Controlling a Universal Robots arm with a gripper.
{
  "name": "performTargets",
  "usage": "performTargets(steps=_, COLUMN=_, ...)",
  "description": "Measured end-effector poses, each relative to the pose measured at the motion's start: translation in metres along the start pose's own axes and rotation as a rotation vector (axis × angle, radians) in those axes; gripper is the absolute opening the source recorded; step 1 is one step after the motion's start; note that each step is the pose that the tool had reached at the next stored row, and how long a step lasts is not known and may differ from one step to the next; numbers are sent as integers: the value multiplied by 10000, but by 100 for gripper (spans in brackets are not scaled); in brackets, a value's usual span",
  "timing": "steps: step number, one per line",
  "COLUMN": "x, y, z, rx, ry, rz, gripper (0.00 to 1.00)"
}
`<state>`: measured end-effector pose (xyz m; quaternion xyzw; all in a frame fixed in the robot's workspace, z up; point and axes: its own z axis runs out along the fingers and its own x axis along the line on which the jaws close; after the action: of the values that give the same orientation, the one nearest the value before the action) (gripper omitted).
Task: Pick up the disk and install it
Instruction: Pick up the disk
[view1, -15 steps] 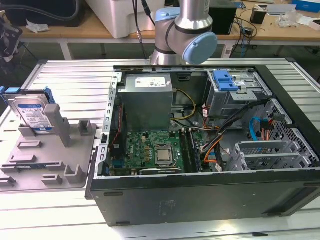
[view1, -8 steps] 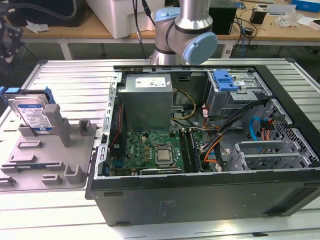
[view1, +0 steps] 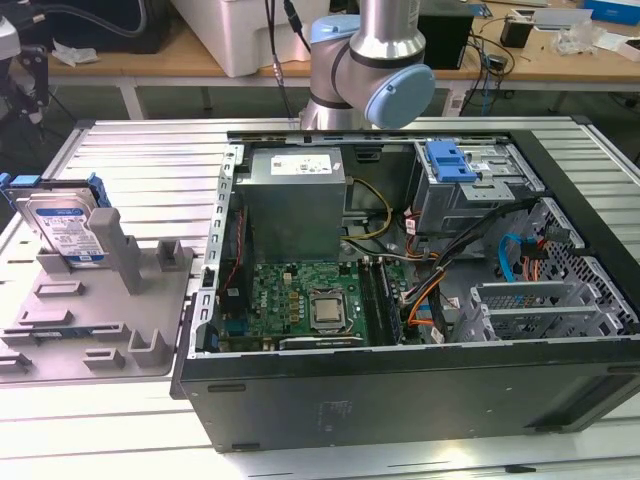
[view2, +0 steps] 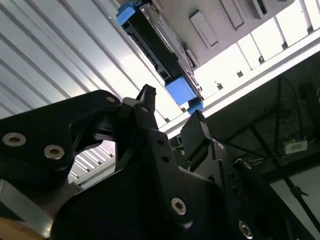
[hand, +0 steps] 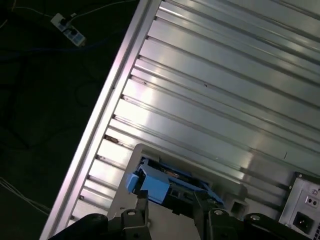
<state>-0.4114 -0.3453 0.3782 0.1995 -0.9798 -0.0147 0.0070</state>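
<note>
The disk (view1: 65, 228), silver with a white-and-blue label and a blue bracket, stands on edge in a grey holder (view1: 110, 320) at the exterior view's left. In both wrist views I look down on its blue-edged top (view2: 165, 55) (hand: 160, 184). My gripper (view2: 172, 112) (hand: 170, 207) hangs above the disk, apart from it. It is open, with its two black fingertips (view2: 146, 96) spread and nothing between them.
An open computer case (view1: 400, 395) lies on the ribbed metal table (view1: 140, 150), to the right of the holder. Inside are a grey power supply box (view1: 295, 205), a motherboard (view1: 310, 300), cables, and a grey drive cage with a blue latch (view1: 450, 160). The arm's joint (view1: 370, 70) rises behind the case.
</note>
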Motion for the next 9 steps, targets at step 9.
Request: performTargets(steps=9, x=-1, y=0, z=2, rx=21, ry=50, rz=-1463, gripper=48)
